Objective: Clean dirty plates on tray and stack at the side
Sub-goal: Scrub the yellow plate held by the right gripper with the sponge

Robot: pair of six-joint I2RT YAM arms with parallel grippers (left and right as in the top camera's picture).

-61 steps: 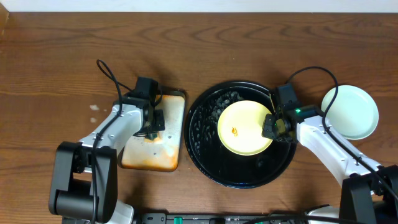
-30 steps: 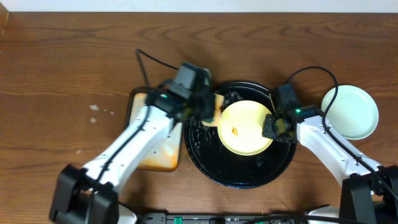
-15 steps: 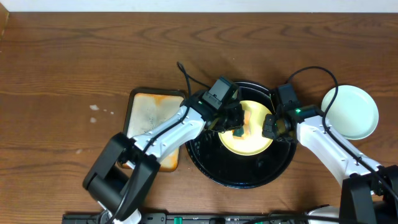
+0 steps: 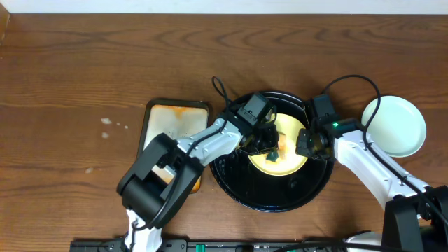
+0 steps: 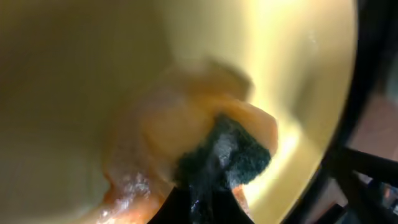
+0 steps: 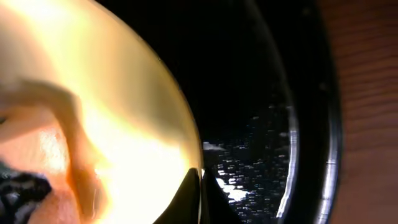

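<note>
Centre frame, the black tray [image 4: 236, 183] holds the yellow plate [image 4: 288, 163]; a mint plate [image 4: 395, 126] lies on the table [image 4: 70, 70] at far right. The left gripper [image 4: 269, 144], clenched on the sponge [image 5: 224, 155], has swung from the left onto the plate, whose right rim the right gripper [image 4: 305, 143] pinches: scrubbing begins.

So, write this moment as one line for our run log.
left gripper: shut on sponge, pressing yellow plate | right gripper: shut on yellow plate | yellow plate: in tray | green plate: beside tray
</note>
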